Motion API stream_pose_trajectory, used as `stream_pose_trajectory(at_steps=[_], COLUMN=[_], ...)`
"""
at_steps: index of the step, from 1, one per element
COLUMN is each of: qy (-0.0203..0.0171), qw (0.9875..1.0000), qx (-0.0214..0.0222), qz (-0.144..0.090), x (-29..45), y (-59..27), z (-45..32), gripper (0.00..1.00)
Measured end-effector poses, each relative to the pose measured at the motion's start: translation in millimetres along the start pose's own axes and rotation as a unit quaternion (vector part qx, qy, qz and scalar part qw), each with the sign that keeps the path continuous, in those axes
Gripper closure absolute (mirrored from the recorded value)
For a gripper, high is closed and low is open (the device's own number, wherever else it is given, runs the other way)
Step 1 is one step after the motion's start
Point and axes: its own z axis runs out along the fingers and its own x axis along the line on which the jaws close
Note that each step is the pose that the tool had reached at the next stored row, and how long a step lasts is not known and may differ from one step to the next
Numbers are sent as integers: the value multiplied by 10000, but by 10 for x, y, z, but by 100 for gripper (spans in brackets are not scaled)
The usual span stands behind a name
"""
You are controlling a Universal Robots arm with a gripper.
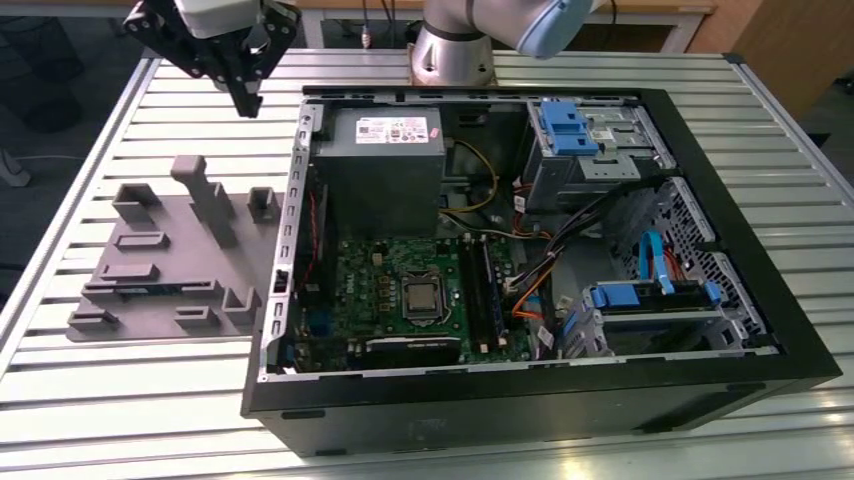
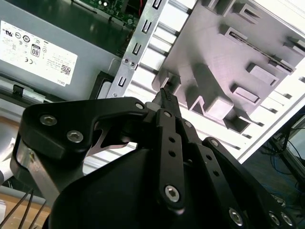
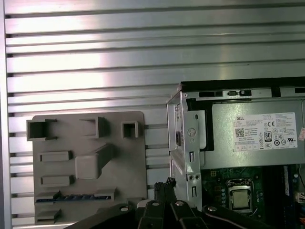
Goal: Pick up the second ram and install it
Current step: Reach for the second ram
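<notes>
A slatted metal table (image 1: 80, 400) carries an open black computer case (image 1: 534, 415), lying on its side with the green motherboard (image 1: 387, 265) and grey power supply (image 1: 380, 160) exposed. The robot arm (image 1: 454, 40) rises behind the case and reaches toward the exterior view's left, its wrist turned so the tool points down at the table beyond the case's far corner. A grey holder plate (image 1: 187, 250) lies beside the case on that side. The gripper (image 1: 247, 100) hangs above the bare slats near the plate, touching nothing, its black fingertips pressed together and empty in both wrist views. The second ram (image 3: 76, 196) lies as a thin blue strip in a slot of the plate, well apart from the gripper.
</notes>
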Motion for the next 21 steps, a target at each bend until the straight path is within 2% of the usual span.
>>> stream_pose_trajectory(at_steps=[8,10,13,21], qy=[0,0,-1,24], qw=[10000,10000,10000,10000], qx=[0,0,-1,2], qz=[0,0,-1,1], x=[51,90,187,274], y=[-112,-123,-133,-143], z=[-1,-1,-1,3], gripper=[89,89,89,89])
